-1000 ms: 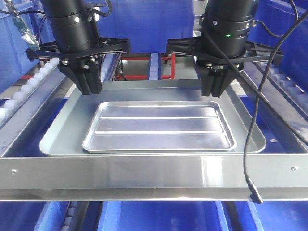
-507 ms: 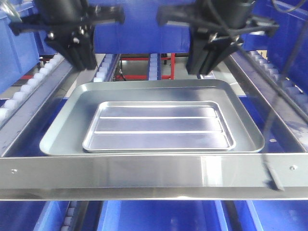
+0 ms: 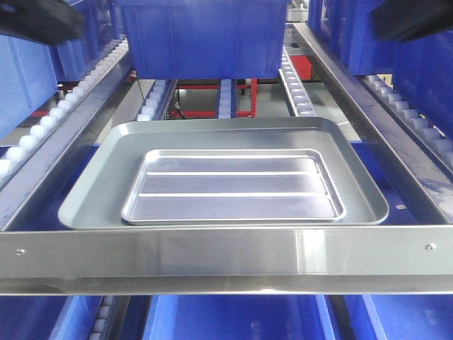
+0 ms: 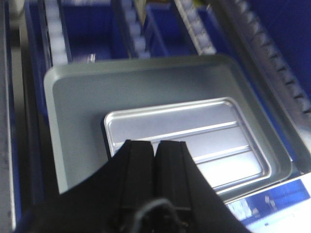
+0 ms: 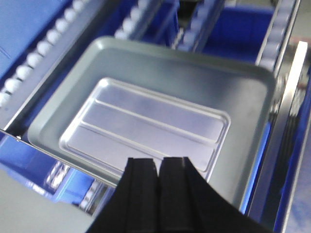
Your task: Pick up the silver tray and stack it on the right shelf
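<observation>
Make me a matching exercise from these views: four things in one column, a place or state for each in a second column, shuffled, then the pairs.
Things:
1. silver tray
2. larger grey tray
3. blue bin
4. left gripper

Places or states:
A. at the far end of the rack, behind both trays
B. lying inside another tray
C. fingers shut, holding nothing
D. resting on the middle shelf, just behind its front bar

Pairs: 1-B, 2-D, 3-A, 4-C

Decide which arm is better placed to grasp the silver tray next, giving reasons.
Probably right, narrowly: the right tool hangs over a long rim of the silver tray, while the left tool covers a corner. Both are shut and must open first.
</observation>
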{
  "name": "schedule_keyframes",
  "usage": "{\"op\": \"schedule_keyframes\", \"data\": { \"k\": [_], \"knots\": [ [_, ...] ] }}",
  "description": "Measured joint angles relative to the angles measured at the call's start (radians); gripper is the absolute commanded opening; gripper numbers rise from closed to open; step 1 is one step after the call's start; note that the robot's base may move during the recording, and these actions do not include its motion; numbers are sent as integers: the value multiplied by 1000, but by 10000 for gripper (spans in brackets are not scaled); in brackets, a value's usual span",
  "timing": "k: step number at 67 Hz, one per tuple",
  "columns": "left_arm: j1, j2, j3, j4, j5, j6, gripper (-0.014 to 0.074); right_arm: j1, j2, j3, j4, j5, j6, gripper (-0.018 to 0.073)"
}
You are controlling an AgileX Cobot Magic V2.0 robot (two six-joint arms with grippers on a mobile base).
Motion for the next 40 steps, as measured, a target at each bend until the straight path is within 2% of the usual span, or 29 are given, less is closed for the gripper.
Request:
{"op": "schedule_keyframes", "data": {
  "k": [5,18,28,40],
  "knots": [
    [0,-122,112,60,-64,0,-89,0,-124,84,0,-38,-44,52],
    [0,-468,315,278,-82,0,-91,0,-414,220,-8,-41,-104,52],
    [0,-667,350,315,-86,0,-91,0,-515,228,-8,-39,-112,52],
    [0,-747,350,320,-97,0,-91,0,-522,228,-8,-39,-112,52]
  ]
}}
